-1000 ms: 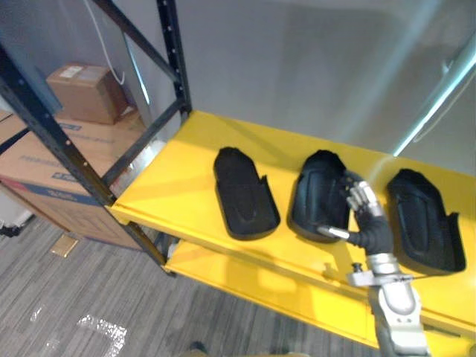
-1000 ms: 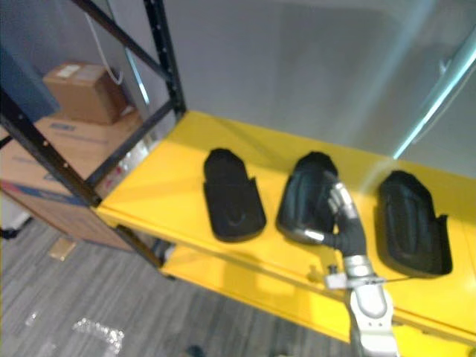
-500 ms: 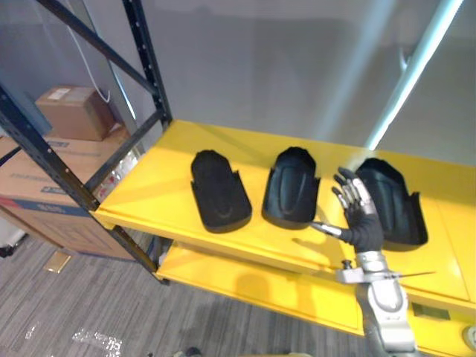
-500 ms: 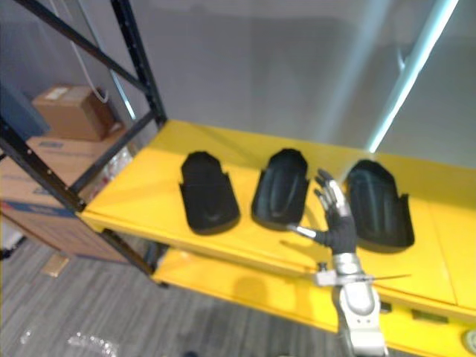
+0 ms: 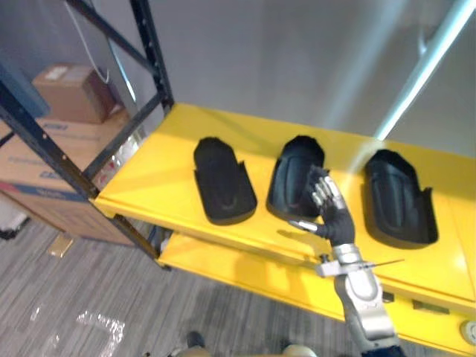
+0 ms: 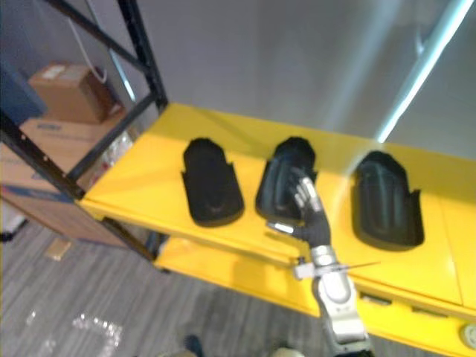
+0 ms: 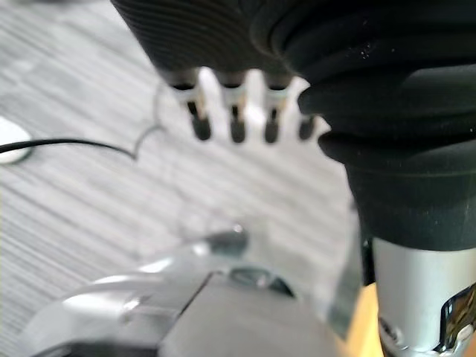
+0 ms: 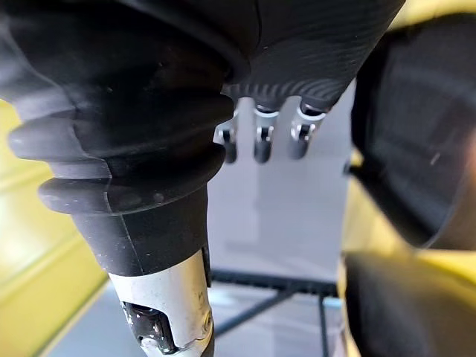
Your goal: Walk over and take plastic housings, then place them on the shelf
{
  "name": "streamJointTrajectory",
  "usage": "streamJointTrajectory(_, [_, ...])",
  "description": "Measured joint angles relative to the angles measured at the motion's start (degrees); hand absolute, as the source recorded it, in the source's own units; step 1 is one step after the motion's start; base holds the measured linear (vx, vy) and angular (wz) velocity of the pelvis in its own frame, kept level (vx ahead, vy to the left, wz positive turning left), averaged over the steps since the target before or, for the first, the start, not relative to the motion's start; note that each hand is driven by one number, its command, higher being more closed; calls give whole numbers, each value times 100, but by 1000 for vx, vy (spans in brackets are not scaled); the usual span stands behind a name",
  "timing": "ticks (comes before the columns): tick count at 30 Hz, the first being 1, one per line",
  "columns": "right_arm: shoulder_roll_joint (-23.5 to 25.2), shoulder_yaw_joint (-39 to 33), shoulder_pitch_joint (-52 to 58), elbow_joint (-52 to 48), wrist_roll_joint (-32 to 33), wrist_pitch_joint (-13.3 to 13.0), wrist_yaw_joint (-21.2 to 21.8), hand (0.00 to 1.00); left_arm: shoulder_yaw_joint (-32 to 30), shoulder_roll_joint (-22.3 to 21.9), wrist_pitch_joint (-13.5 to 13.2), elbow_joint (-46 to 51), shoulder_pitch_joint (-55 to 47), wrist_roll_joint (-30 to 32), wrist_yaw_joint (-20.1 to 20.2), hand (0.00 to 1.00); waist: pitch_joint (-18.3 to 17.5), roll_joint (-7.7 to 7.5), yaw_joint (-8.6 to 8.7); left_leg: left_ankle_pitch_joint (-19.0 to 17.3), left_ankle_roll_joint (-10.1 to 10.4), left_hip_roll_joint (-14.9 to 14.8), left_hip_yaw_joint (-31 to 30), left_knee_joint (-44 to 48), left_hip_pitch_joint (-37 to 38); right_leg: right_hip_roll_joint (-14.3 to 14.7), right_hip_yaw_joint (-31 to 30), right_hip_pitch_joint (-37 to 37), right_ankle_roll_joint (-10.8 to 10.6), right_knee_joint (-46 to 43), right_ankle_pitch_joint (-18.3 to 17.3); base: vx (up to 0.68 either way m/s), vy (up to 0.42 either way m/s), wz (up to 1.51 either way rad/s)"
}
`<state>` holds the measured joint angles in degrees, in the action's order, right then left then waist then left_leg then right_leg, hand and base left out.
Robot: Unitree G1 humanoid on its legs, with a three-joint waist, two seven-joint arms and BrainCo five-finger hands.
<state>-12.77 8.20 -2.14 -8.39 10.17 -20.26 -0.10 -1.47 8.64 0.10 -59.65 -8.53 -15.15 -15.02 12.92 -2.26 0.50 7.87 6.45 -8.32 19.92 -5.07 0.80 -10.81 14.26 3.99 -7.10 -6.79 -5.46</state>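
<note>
Plastic housings (image 5: 223, 181) lie in a row of three on the yellow shelf (image 5: 163, 186).

Left eye view: the right hand (image 5: 327, 208), fingers spread and empty, overlaps the middle housing (image 5: 286, 178). Earlier it hung between the middle and right ones. It should probably lift clear without dragging the rim.

Left wrist view: the left hand (image 7: 236, 104) hangs relaxed and empty above the floor (image 7: 82, 201).

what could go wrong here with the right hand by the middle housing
The open right hand overlaps the near end of the middle housing; a sideways sweep might knock it toward the left housing. The middle housing also lies near the front edge of the shelf, so a pull could drag it off.
</note>
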Motion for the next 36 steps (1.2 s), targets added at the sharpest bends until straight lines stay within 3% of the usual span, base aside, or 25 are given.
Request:
streamJointTrajectory(5, [0,232,-756,-11,-554,20,-323,0,12,-22,-12,18,41,50,-2,0,56,11,-163,42,-1,4,-196,2,-98,30,-7,9,58,-32,-38,6,-4,20])
streamJointTrajectory(9, [2,213,-1170,-5,-1236,27,-1257,0,16,-31,-42,22,42,52,-2,0,73,20,-248,45,2,-5,-218,24,-104,42,-26,13,64,-38,-43,6,-3,2])
streamJointTrajectory(14, [57,203,-1193,-9,-1444,48,-1601,0,36,-29,-53,62,45,68,9,0,189,30,-251,65,-8,-6,-216,27,-84,42,-51,13,63,-71,-43,0,0,0])
streamJointTrajectory(21, [118,307,-1433,-45,-1553,561,-1462,0,53,-15,-38,173,186,220,42,0,651,48,-245,116,-17,-31,-179,30,-96,31,-187,-208,93,-387,-147,-51,0,-5])
streamJointTrajectory(23, [115,359,-1457,-122,-1553,597,-1417,0,59,-16,-41,218,191,216,53,0,747,63,-234,119,-21,-32,-177,30,-107,28,-208,-263,77,-416,-177,-64,1,-3])
streamJointTrajectory(36, [-45,884,-1461,-699,-1529,1720,-582,0,342,62,6,219,311,161,49,0,869,96,-137,128,-26,-13,-71,31,-295,2,-352,-581,8,-558,-204,24,-1,-3])
